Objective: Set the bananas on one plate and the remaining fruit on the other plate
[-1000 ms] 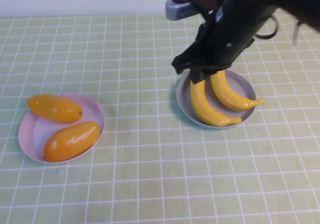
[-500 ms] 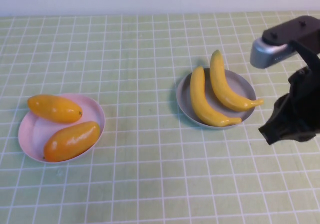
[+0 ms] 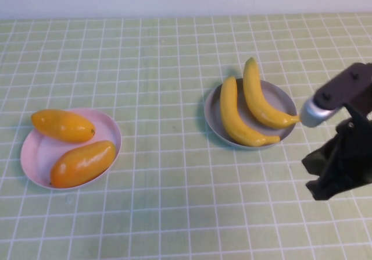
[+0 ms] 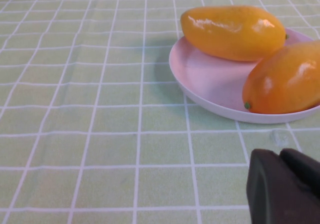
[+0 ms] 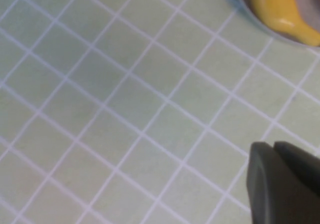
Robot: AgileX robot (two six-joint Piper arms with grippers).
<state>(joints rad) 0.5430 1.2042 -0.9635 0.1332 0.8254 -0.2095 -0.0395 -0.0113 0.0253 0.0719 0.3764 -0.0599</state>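
Two bananas [image 3: 251,106], two mangoes [image 3: 72,146], two plates [image 3: 38,155].

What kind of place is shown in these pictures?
Probably a robot test table, not a kitchen: a green checked tablecloth, glossy fruit sorted on a pink plate and a grey plate, and the right gripper nearby.

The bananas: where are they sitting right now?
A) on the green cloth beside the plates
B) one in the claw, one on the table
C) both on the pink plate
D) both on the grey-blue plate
D: both bananas lie side by side on the grey-blue plate, and the right claw is off to its side, holding nothing.
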